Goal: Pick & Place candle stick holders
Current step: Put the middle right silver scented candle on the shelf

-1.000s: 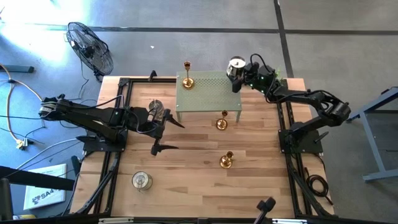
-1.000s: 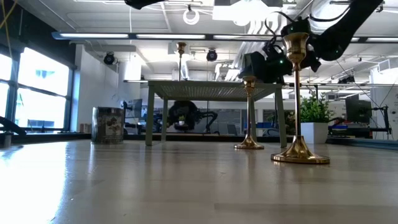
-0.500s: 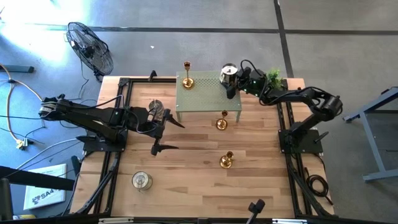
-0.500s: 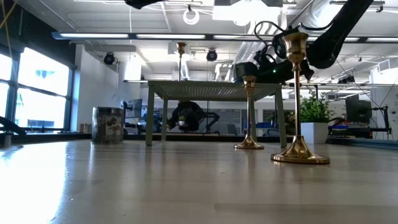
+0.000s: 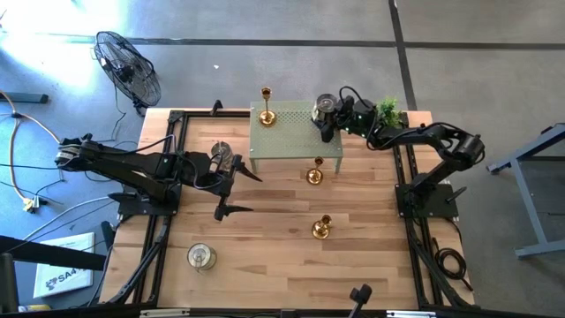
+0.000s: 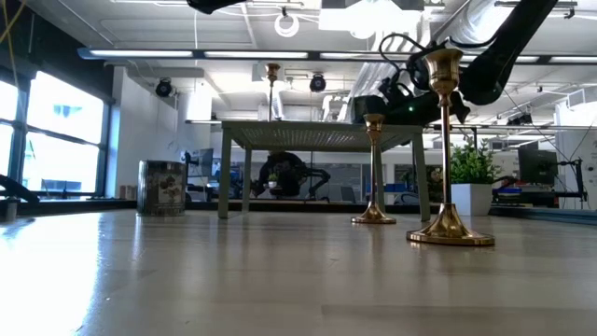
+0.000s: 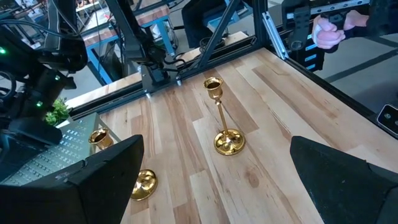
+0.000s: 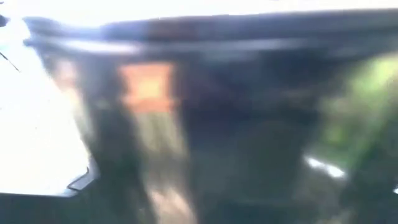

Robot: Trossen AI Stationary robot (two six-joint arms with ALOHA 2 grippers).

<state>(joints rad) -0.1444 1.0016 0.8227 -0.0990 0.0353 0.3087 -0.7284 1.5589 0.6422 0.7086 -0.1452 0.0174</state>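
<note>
A silver-grey holder [image 5: 325, 106] stands at the far right corner of the small green stand [image 5: 291, 137], and my right gripper [image 5: 332, 120] is at it from the table's right; whether it touches, I cannot tell. In the right wrist view only a dark blur shows. A gold holder [image 5: 266, 113] stands on the stand's far left corner. Two gold holders [image 5: 315, 174] [image 5: 321, 228] stand on their round bases on the table. Two silver-grey holders [image 5: 201, 256] [image 5: 222, 152] sit at the left. My left gripper [image 5: 240, 193] hovers open over the table's left half, with nothing between its fingers.
A small green potted plant [image 5: 387, 109] stands at the table's far right corner, behind my right arm. Black frame rails [image 5: 163, 221] run along the table's left and right sides. A fan [image 5: 128, 66] stands on the floor beyond the far left corner.
My right gripper has gone down and toward the table's left with the silver-grey holder, at the green stand's far right corner, most of it in the first half second. The plant behind it has come into view.
</note>
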